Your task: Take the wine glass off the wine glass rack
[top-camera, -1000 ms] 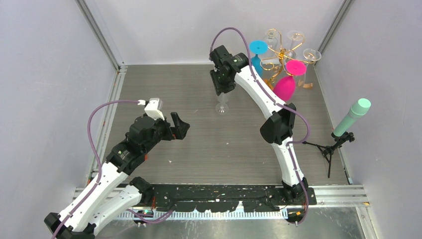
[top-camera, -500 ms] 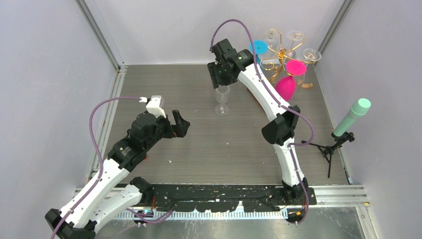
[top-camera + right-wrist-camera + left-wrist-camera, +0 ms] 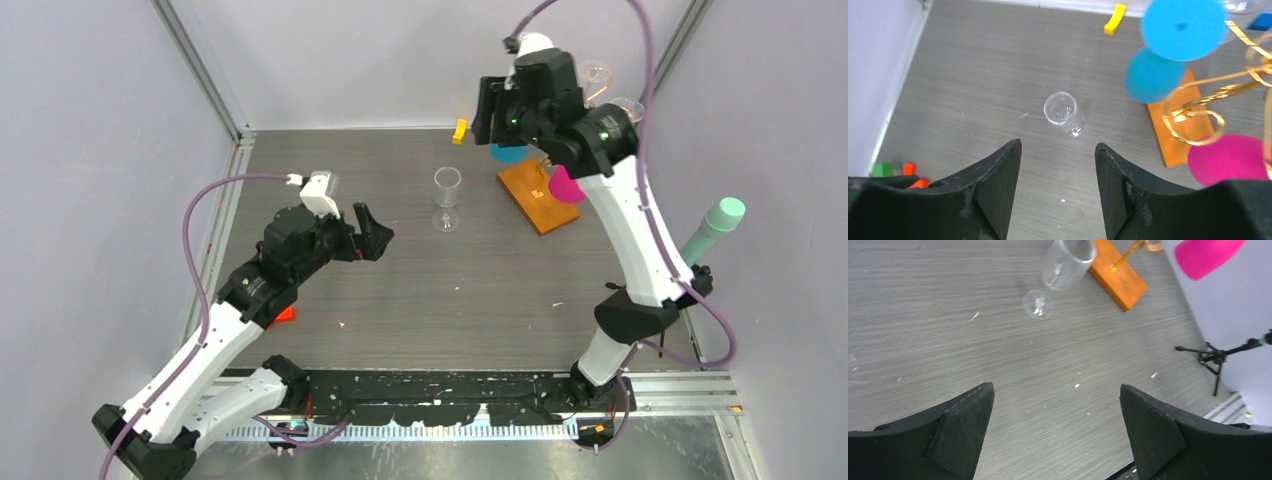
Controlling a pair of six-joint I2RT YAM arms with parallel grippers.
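Your right claw (image 3: 1058, 192) is open and holds nothing. It hangs high up, close to the wine glass rack (image 3: 1175, 137). Your left claw (image 3: 1055, 432) is wide open too, with nothing in it, well above the table (image 3: 330, 160). The clear wine glass (image 3: 447, 200) is off the rack. It stands upright on the table by itself, near the rack's orange wood base but not touching it. A blue glass (image 3: 1154, 75) and a pink glass (image 3: 1230, 160) hang upside down on the gold wire.
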